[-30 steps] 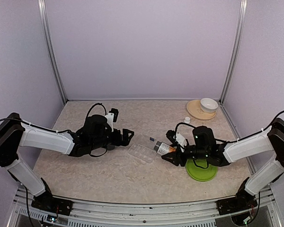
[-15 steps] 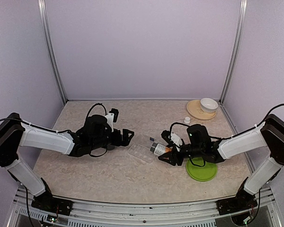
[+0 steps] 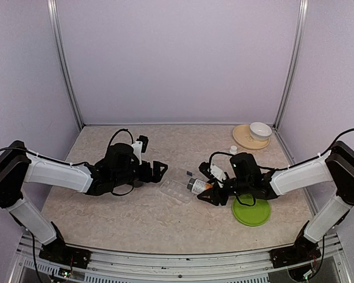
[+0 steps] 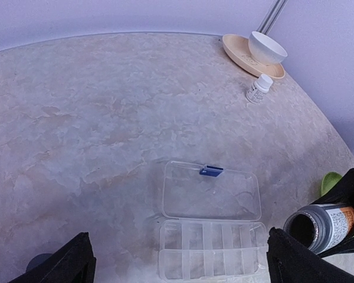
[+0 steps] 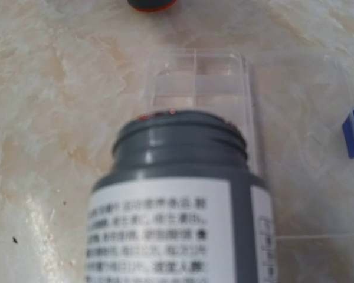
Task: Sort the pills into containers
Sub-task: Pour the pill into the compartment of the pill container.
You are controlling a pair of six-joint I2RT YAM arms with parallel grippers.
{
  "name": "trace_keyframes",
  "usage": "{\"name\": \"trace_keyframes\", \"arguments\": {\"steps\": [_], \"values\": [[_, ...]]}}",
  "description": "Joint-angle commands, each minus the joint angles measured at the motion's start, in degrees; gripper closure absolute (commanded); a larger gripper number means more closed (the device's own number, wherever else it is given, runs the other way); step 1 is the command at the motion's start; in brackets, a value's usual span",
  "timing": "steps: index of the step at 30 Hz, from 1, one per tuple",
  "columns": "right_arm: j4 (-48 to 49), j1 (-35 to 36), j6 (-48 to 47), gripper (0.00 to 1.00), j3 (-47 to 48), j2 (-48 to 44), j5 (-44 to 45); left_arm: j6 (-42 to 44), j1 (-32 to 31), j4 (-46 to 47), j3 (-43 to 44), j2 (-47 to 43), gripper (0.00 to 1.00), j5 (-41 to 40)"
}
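Observation:
The containers are one clear organiser lying open on the table, with its compartment tray nearest the left wrist camera and its lid folded flat behind. My left gripper hovers open just left of it, fingers wide apart. My right gripper is shut on a grey-necked bottle with a white label. The bottle is tipped on its side, its uncapped mouth over the organiser's right end. No pills show.
A white bowl sits on a tan plate at the back right, with a small white bottle in front of it. A green disc lies under my right arm. A dark round object with an orange rim lies beyond the organiser.
My right gripper has carried the bottle leftward, bringing its mouth to the organiser's right end. The left arm has not moved.

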Motion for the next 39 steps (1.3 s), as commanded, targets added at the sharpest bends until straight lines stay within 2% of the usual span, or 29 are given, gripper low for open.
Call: {"name": "trace_keyframes", "arguments": {"steps": [1, 39], "values": [[-4.0, -0.5, -0.9, 1.0, 2.4, 0.9, 0.7, -0.2, -0.1, 1.1, -0.1, -1.4, 0.01, 0.5], [-20.2, -0.3, 0.0, 1.0, 10.5, 2.3, 4.1, -1.0, -0.5, 2.0, -1.0, -1.1, 0.01, 0.6]]}}
